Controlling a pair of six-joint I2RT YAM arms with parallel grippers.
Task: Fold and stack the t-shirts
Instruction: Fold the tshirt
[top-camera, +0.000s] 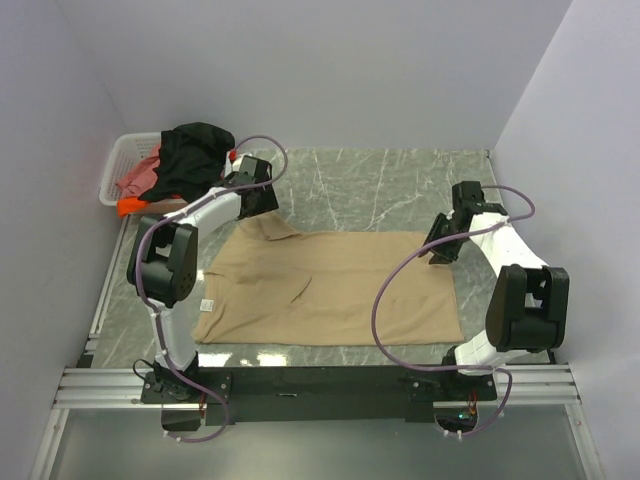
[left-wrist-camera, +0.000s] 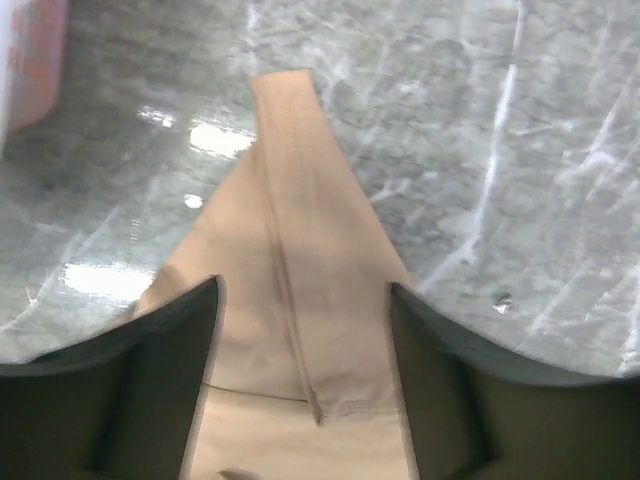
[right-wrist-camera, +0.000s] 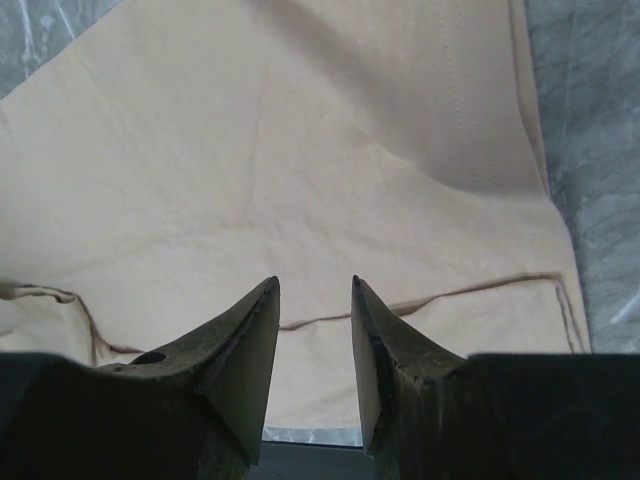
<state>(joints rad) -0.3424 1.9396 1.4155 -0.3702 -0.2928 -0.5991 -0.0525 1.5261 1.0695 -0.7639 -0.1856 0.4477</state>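
The tan t-shirt (top-camera: 330, 285) lies spread flat on the grey marble table (top-camera: 400, 185), with a small white tag (top-camera: 208, 303) at its near left edge. The left gripper (top-camera: 262, 205) sits at the shirt's far left sleeve and the right gripper (top-camera: 440, 248) at its far right corner (contact is not clear from up here). In the table's far left corner, a white lattice basket (top-camera: 118, 165) holds a heaped black t-shirt (top-camera: 195, 155), a pink-red one (top-camera: 140, 178) and an orange one (top-camera: 130, 205).

Robot lab test cell, not a lived-in room. Plain pale walls (top-camera: 300, 70) boxed in a marble-patterned tabletop (top-camera: 400, 185) on three sides. Left arm (top-camera: 165, 265) and right arm (top-camera: 525, 305) stood bolted to an aluminium rail (top-camera: 110, 385). Purple cables (top-camera: 377, 305) looped exposed.
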